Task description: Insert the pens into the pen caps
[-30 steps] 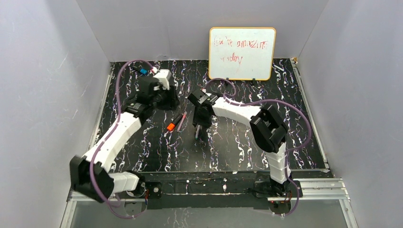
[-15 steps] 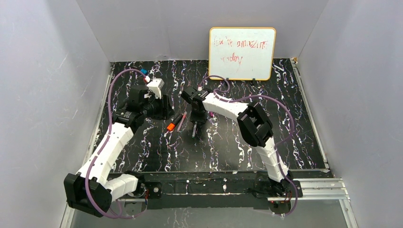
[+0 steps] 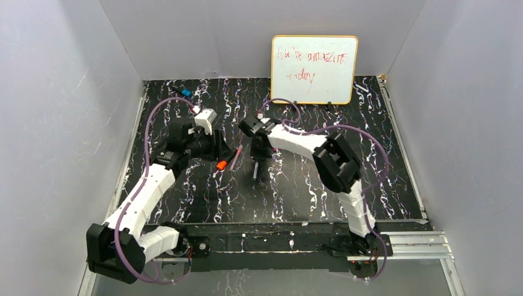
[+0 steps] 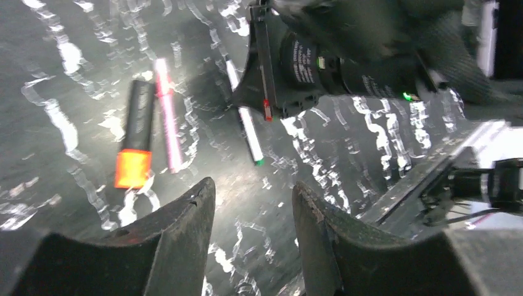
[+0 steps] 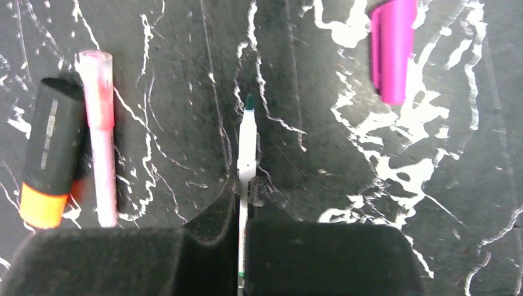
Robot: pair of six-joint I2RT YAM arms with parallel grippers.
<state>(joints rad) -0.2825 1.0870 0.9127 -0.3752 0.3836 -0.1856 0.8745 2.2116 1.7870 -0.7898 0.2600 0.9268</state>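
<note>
Top external: whiteboard [image 3: 314, 69] reads "you're amazing today"; right hand [image 5: 242, 197] pinches thin pen [image 5: 247, 148], left hand [image 4: 253, 188] spread.

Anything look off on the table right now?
Nothing stands out. The black-orange marker and pink pen lie side by side, magenta cap loose nearby, thin pen pinched in the right gripper. No spill or damage.

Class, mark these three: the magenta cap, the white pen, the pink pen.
magenta cap [image 5: 392, 52], right wrist view, middle of its side
white pen [image 5: 247, 151], right wrist view, middle of visible barrel
pink pen [image 5: 101, 139], right wrist view, mid barrel
</note>
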